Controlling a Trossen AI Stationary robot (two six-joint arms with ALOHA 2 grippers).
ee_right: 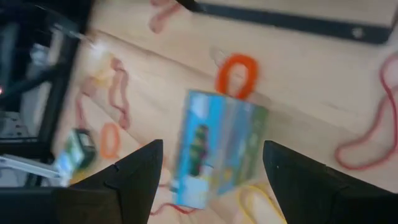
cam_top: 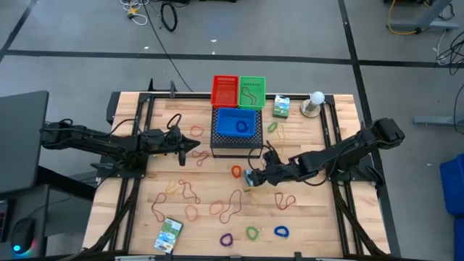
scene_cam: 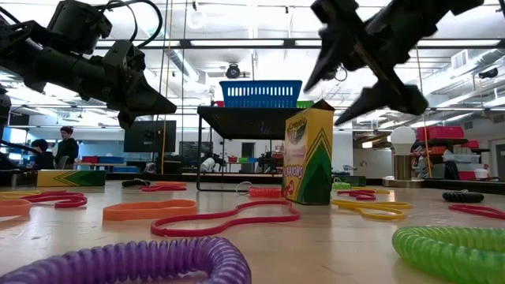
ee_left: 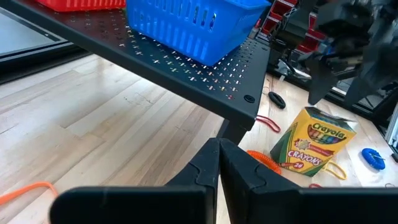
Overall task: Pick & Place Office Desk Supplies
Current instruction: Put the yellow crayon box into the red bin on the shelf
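Low view crops right claw (scene_cam: pixel 359 75) above crayon box (scene_cam: pixel 308 158).

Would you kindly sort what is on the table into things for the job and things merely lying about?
For the job:
- green-yellow cardboard crayon box, upright
- flat green-white box
- thin red rubber band
- thick purple loop
- thick green loop

Lying about:
- white ball on a stand
- black perforated stand

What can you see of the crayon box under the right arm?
The Crayola crayon box is a green and yellow cardboard carton, printed with crayons and a 24. It stands upright on the wooden table in front of the black perforated stand, top flap raised, with an orange band just beside it. The right gripper hovers above, jaws open astride it, not touching.
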